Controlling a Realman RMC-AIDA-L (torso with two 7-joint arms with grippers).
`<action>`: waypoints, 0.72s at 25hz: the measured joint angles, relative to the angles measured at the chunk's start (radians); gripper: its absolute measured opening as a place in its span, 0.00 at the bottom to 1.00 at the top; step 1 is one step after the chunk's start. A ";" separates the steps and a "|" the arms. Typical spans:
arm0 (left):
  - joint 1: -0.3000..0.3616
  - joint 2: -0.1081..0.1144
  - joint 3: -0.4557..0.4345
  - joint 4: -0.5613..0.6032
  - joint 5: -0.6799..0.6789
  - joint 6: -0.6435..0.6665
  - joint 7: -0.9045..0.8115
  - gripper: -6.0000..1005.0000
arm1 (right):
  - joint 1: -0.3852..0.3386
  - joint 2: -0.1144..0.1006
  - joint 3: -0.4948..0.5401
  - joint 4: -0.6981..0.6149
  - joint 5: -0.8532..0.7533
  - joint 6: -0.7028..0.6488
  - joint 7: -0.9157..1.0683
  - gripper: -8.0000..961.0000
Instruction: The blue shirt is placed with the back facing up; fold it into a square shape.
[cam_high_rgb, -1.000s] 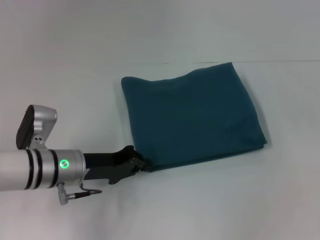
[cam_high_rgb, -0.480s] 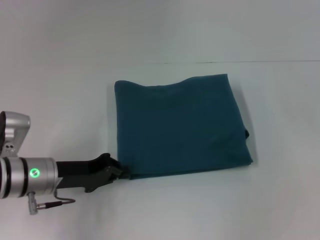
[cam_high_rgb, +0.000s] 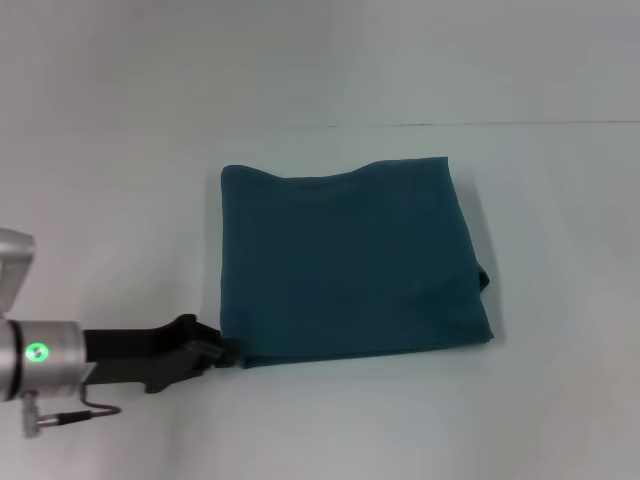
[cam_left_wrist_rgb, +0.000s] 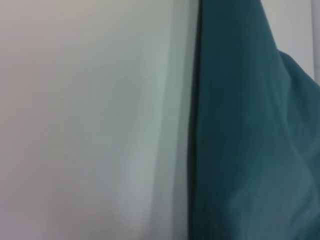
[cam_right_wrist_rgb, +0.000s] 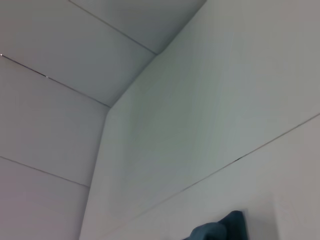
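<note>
My left pincer (cam_high_rgb: 228, 352) pinches the blue shirt (cam_high_rgb: 350, 262) at its near left corner, the cloth spreading off to the right.

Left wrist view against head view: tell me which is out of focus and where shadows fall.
Left wrist view: soft all over, the blue shirt smeared, a dark shadow line along its edge. Head view: sharper, a faint shadow beside the shirt's right edge, left hand at the near-left corner.
</note>
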 joint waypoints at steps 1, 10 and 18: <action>0.007 0.002 -0.028 0.012 0.012 0.022 0.008 0.05 | 0.000 0.000 -0.001 0.000 0.000 0.000 -0.001 0.96; 0.091 0.048 -0.364 0.116 -0.017 0.239 0.245 0.32 | -0.004 -0.002 -0.029 -0.003 -0.008 -0.017 -0.081 0.96; 0.059 0.046 -0.337 0.116 -0.101 0.497 0.753 0.50 | -0.020 0.097 -0.136 -0.166 -0.139 -0.047 -0.430 0.95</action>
